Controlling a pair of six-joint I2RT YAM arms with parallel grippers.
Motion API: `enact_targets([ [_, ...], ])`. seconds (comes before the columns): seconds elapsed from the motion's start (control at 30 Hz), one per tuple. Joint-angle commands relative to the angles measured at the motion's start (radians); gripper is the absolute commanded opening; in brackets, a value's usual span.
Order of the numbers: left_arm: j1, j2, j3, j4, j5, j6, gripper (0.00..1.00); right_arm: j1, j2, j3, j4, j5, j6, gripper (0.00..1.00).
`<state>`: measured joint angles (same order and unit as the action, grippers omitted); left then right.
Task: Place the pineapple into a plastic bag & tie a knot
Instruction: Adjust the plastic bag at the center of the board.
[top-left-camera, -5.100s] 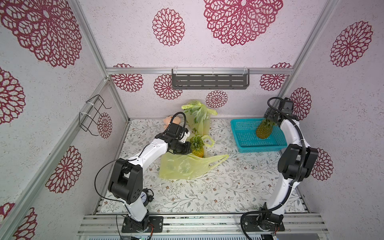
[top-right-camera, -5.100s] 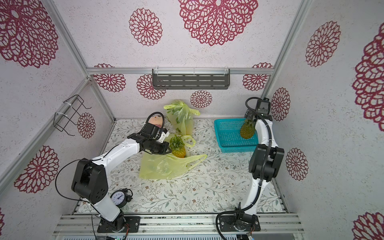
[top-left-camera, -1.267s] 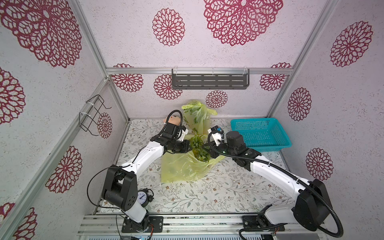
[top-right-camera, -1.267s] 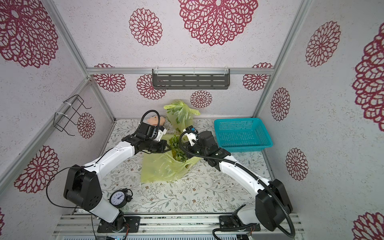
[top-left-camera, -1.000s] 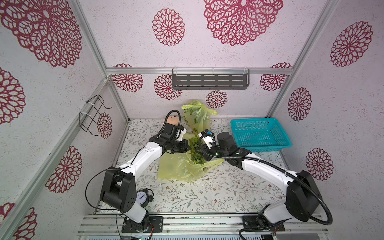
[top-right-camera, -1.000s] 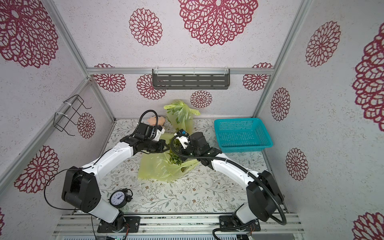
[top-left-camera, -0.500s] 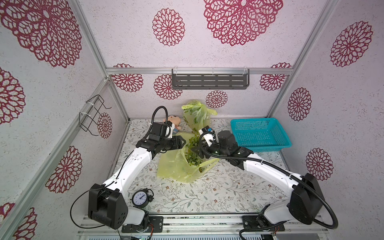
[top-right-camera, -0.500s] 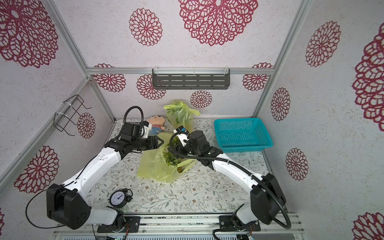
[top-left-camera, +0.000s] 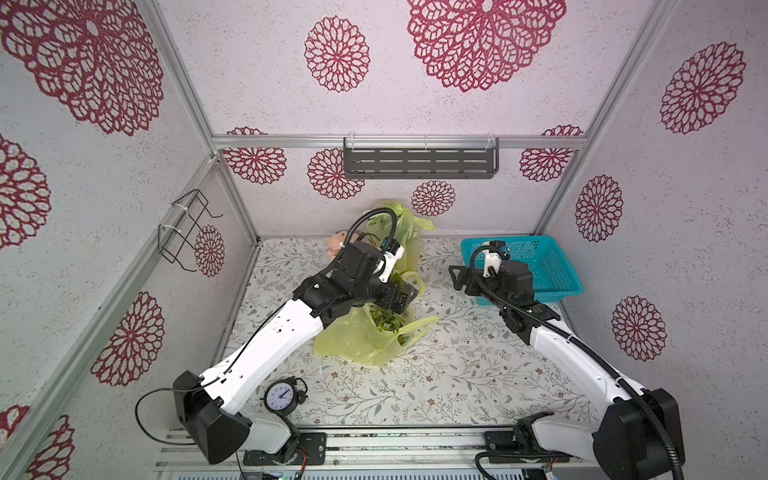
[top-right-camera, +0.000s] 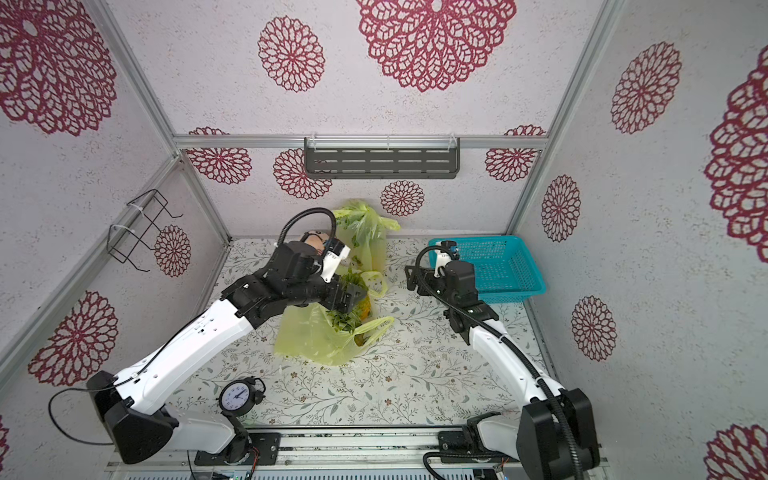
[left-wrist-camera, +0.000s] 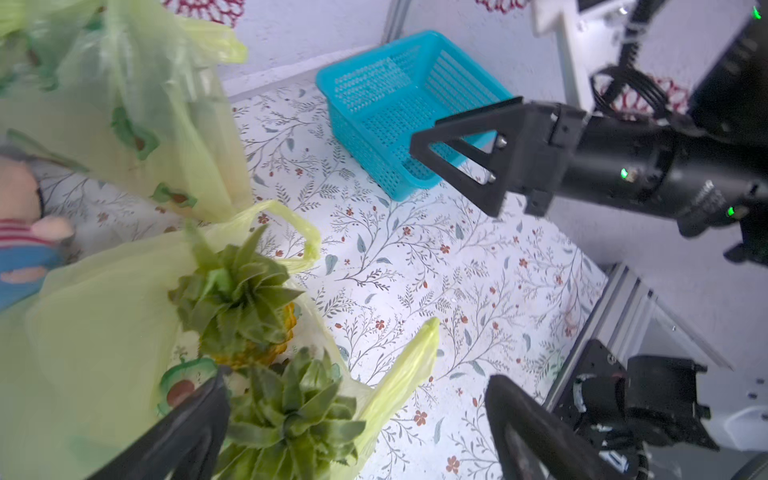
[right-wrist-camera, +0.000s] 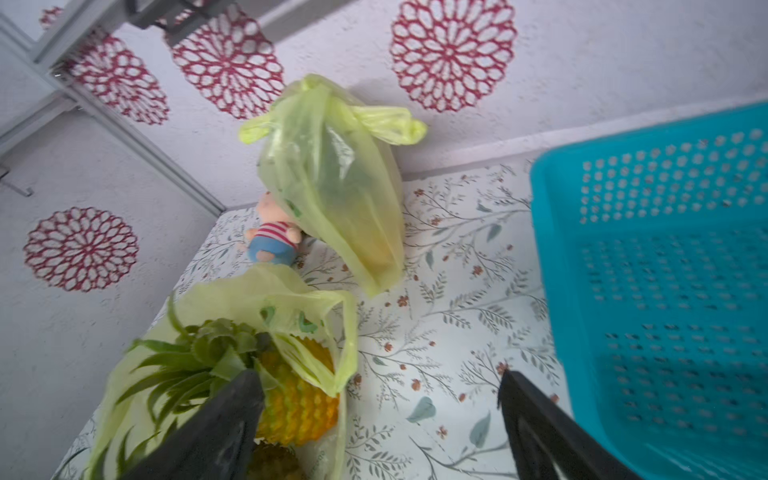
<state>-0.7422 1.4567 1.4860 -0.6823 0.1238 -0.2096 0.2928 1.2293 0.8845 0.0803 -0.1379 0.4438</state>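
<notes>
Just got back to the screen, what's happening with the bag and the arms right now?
Two pineapples sit in the open yellow-green plastic bag in the middle of the table; its handles hang loose, with no knot yet. The left gripper hovers open right above the bag's mouth, holding nothing. The right gripper is open too, off by the blue basket, which is empty. A second bag, already tied, stands behind.

Illumination: bright, even, diffuse. Shadows on the floral-patterned tabletop are soft. Both top views: sharp. Wrist views: motion-blurred, notably the translucent yellow-green plastic bag.
</notes>
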Motion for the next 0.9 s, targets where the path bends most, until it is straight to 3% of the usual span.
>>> enact_targets([
  [0.0,-0.075,0.105,0.064,-0.112,-0.047,0.143,0.98,-0.049,0.004,0.013,-0.013,-0.064,0.081,0.93],
  [0.2,-0.14,0.255,0.145,-0.123,-0.059,0.176,1.0,-0.112,0.036,-0.025,0.03,-0.138,0.155,0.93],
  [0.3,-0.15,0.332,0.178,-0.128,-0.071,0.162,0.92,-0.131,0.046,-0.042,0.053,-0.162,0.185,0.93],
  [0.43,-0.152,0.4,0.216,-0.155,-0.026,0.156,0.69,-0.138,0.064,-0.042,0.055,-0.193,0.178,0.9],
  [0.63,-0.145,0.406,0.2,-0.128,0.0,0.15,0.05,-0.125,0.17,0.004,0.069,-0.329,0.174,0.85],
  [0.67,-0.142,0.396,0.19,-0.116,-0.006,0.149,0.0,-0.109,0.201,0.02,0.079,-0.35,0.184,0.84],
  [0.87,-0.115,0.328,0.118,-0.071,-0.015,0.128,0.0,0.003,0.399,0.127,0.152,-0.405,0.23,0.8],
])
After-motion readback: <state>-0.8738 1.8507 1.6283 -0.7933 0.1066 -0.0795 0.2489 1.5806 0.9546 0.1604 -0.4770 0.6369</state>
